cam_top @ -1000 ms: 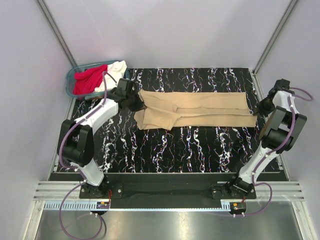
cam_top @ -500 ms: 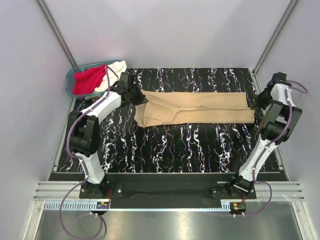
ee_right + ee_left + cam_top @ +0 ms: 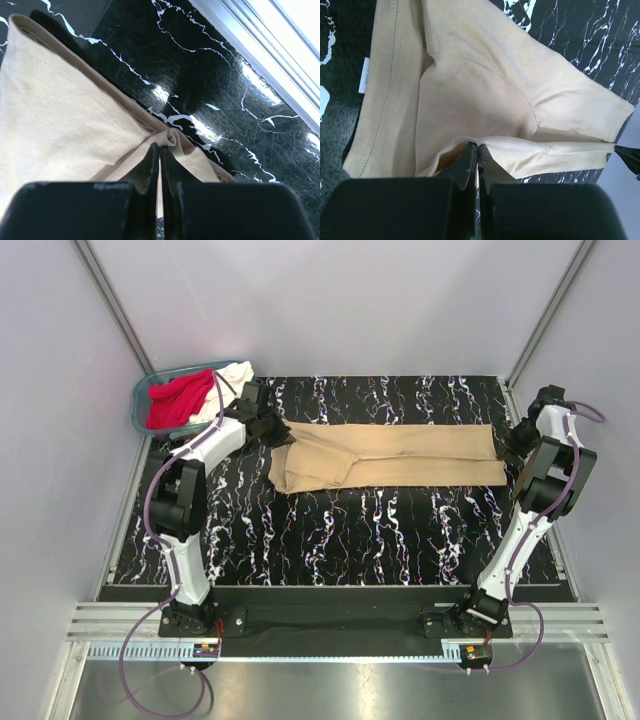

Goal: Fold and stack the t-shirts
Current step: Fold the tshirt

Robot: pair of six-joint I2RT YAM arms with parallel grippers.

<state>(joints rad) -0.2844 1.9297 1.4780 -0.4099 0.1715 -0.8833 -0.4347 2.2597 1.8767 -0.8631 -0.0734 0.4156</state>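
While the plain tan-beige cotton t-shirt [image 3: 390, 455] lies stretched across the upper middle of the black marbled counter [image 3: 350, 535], the left pincer [image 3: 477, 148] clamps its left end, the right pincer [image 3: 159, 148] its right. A bright red t-shirt [image 3: 175, 400] and a white t-shirt [image 3: 236, 375] fill the teal plastic basket [image 3: 139, 402], upper left.

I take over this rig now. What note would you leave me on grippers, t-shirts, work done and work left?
Left gripper: shut on the left end of the tan t-shirt.
Right gripper: shut on its right end.
Tan t-shirt: stretched on the table as a long folded band.
Red t-shirt and white t-shirt: crumpled in the basket, far left.
Done: tan apparently folded lengthwise.
Left: finish folding it, then fold and stack the other two.
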